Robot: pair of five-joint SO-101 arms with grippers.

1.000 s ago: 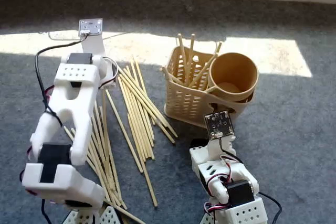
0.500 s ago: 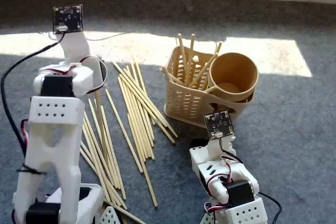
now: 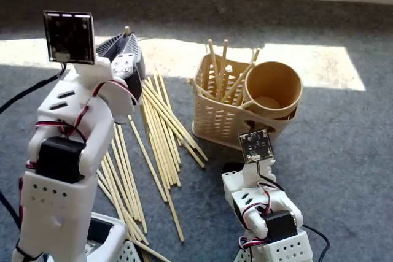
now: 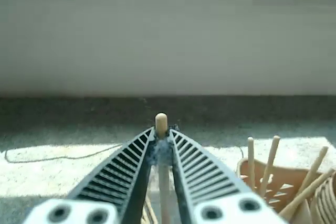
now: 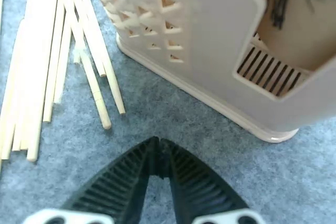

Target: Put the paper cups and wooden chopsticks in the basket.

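The left gripper (image 4: 163, 134) pinches one chopstick (image 4: 161, 121) up in the air, near the basket (image 3: 218, 118). The stick looks light, stiff and thin, so it might slip; holding nearer its middle seems safer. The right gripper (image 5: 156, 150) is closed on nothing

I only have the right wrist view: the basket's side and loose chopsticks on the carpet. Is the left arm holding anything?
Observer: Yes. The left gripper is shut on one chopstick, whose tip pokes out past the fingertips.
Operator: What is inside the basket? I can't see in from here.
Observer: A paper cup sits in the basket, at the end nearer your arm. Several chopsticks stand leaning in the other part beside it.
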